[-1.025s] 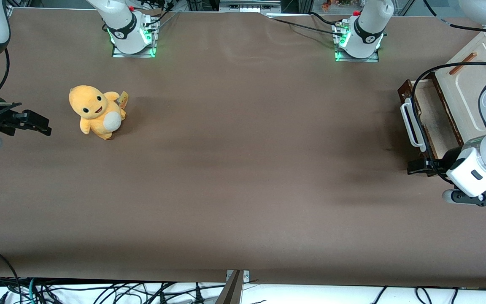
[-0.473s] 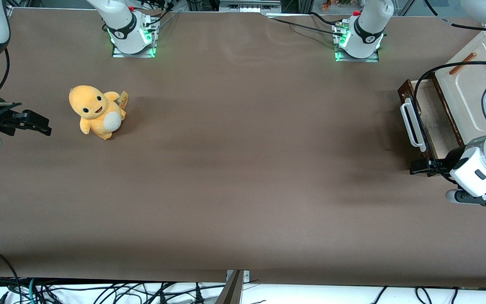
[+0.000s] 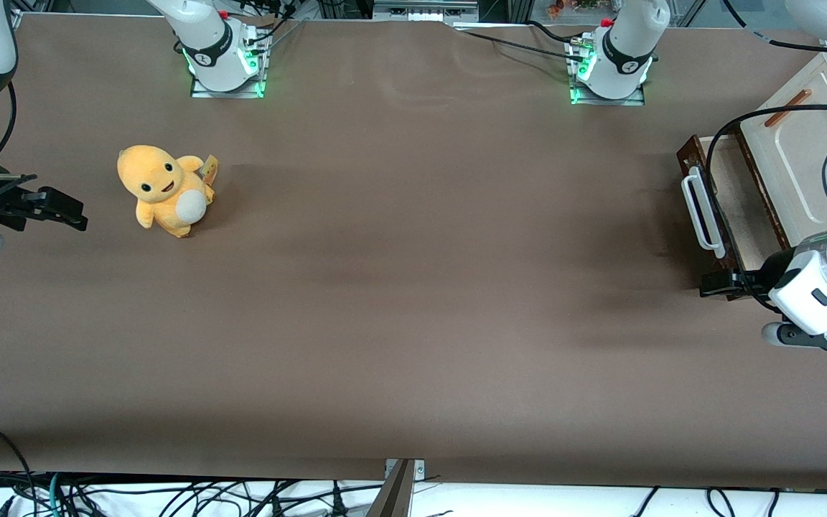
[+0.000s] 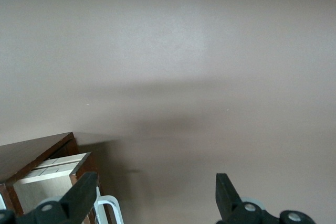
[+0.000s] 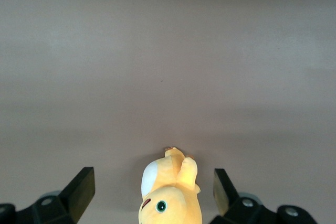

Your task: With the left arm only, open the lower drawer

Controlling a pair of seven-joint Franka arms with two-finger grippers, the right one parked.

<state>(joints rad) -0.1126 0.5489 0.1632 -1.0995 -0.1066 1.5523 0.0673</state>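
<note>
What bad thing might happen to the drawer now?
The lower drawer already sits pulled out, and the open gripper hangs just nearer the camera than its corner. It might bump that corner. The arm's black cable drapes across the drawer and could perhaps snag the white handle.

No readable text, label, brand or number is showing anywhere. The gripper (image 3: 708, 283), sitting near the drawer (image 3: 736, 201) toward the working arm's end of the table, is carrying no lettering either.
</note>
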